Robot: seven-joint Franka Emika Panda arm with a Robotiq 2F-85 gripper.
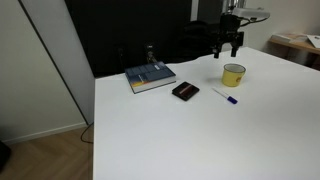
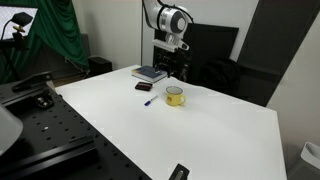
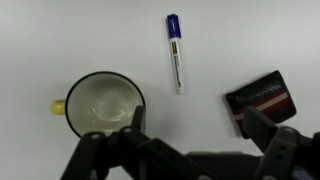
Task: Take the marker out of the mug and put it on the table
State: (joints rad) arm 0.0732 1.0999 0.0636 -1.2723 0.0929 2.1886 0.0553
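The marker [image 3: 176, 52], white with a blue cap, lies flat on the white table [image 3: 60, 40], apart from the mug. It also shows in both exterior views [image 1: 226, 96] [image 2: 149, 100]. The yellow mug [image 3: 100, 103] stands upright and empty; it shows in both exterior views [image 1: 233, 74] [image 2: 175, 96]. My gripper [image 3: 195, 125] [image 1: 229, 47] [image 2: 171, 68] is open and empty, raised above the table between the mug and the black case. In both exterior views it hangs above and behind the mug.
A flat black rectangular case [image 3: 262, 100] [image 1: 185, 91] [image 2: 144, 87] lies beside the marker. A blue-grey book [image 1: 150, 78] [image 2: 150, 73] lies near the table's back edge. A small black object [image 2: 179, 172] sits near the table's front edge.
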